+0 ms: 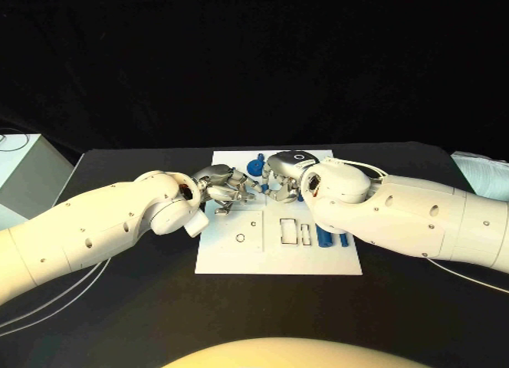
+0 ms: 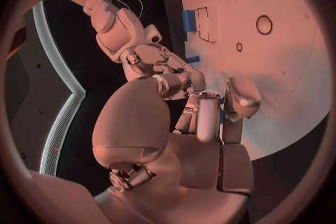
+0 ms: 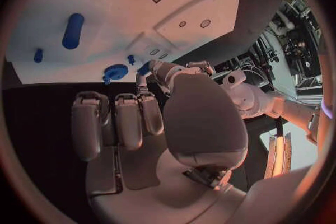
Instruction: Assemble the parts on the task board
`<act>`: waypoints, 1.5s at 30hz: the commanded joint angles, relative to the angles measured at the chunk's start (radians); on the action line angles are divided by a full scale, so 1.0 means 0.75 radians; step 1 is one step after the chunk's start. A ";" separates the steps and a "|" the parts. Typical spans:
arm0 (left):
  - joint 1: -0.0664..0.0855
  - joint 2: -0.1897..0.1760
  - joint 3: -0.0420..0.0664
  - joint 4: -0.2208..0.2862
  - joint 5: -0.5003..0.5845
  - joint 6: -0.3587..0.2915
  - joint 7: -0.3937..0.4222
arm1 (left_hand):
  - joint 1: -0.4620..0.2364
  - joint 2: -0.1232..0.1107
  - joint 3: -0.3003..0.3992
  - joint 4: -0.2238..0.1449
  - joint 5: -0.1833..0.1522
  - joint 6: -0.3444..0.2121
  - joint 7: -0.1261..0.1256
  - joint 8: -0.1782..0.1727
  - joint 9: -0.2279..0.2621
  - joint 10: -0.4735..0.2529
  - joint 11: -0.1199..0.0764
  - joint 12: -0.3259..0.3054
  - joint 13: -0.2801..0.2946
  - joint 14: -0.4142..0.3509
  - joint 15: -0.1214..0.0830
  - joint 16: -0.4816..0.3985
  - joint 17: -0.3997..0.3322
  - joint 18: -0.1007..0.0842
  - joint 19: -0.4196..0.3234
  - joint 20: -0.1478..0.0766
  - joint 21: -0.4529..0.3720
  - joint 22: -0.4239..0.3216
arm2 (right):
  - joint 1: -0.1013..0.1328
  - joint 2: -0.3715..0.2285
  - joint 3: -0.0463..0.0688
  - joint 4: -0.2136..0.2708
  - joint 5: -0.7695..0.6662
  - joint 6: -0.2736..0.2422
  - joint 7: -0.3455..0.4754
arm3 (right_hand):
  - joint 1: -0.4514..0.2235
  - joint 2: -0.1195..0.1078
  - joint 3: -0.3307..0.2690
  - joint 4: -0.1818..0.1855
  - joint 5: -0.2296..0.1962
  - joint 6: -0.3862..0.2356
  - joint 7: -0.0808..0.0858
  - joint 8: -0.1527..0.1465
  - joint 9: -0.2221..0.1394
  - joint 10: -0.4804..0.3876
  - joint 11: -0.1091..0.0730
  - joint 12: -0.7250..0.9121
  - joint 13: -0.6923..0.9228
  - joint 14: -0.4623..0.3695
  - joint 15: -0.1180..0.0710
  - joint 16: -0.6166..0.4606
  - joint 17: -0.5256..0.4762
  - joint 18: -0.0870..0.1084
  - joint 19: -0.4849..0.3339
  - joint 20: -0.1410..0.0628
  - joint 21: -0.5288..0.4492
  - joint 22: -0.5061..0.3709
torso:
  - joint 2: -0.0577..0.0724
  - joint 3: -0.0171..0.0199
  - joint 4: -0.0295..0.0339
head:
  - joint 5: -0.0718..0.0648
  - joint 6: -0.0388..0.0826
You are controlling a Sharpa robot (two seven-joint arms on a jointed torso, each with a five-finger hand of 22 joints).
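Black table bears the white task board, blue parts on it

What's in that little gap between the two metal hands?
In the head view, small blue parts sit between the left hand and right hand, over the white task board. Whether either hand holds one is unclear.

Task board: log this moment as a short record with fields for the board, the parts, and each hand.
board: white task board in the middle of the black table, with rectangular and round cutouts
parts: blue parts at the far edge and a blue piece near the right rim
left hand: left hand over the far half of the board, fingers curled; whether it holds a part cannot be told
right hand: right hand close opposite the left hand; hold unclear
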 commanded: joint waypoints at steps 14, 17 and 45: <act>-0.001 -0.004 0.000 -0.007 -0.007 0.010 -0.002 | -0.014 0.006 0.002 0.001 0.000 -0.004 0.010 -0.011 -0.009 0.000 0.009 0.007 0.002 0.030 0.009 0.009 0.164 -0.025 0.003 0.006 0.005 0.001 | 0.001 -0.005 0.002 0.010 -0.003 -0.012 0.003 | -0.009 -0.002 0.007 -0.007 -0.001 0.008 -0.003 0.006 0.001 0.011 0.002 0.006 0.145 0.068 -0.006 0.010 0.016 -0.020 0.110 -0.004 0.008 0.175 | 0.000 -0.0005 0.0005 | -0.001 -0.001; -0.001 -0.005 0.000 -0.008 -0.007 0.011 -0.005 | -0.015 0.005 0.001 0.001 0.000 -0.005 0.012 -0.013 -0.010 0.000 0.010 0.008 0.003 0.030 0.010 0.010 0.165 -0.025 0.003 0.007 0.006 0.002 | 0.001 -0.006 0.002 0.011 -0.003 -0.015 0.003 | -0.009 -0.002 0.007 -0.007 -0.001 0.008 -0.003 0.006 0.001 0.011 0.002 0.006 0.145 0.068 -0.006 0.010 0.016 -0.020 0.110 -0.004 0.008 0.175 | 0.000 -0.0003 0.0005 | 0.000 -0.002; -0.001 0.001 0.000 -0.011 -0.002 0.013 -0.016 | -0.013 0.004 0.001 -0.002 0.000 -0.025 0.011 -0.029 -0.023 -0.001 0.011 0.009 0.003 0.032 0.013 0.014 0.168 -0.026 0.005 0.011 0.012 0.011 | 0.001 -0.003 0.003 0.037 -0.007 -0.043 0.002 | -0.011 -0.004 0.010 -0.010 0.000 0.009 -0.003 0.007 0.001 0.012 0.001 0.007 0.146 0.068 -0.007 0.010 0.016 -0.020 0.111 -0.005 0.012 0.179 | -0.001 -0.0008 0.0002 | 0.002 -0.004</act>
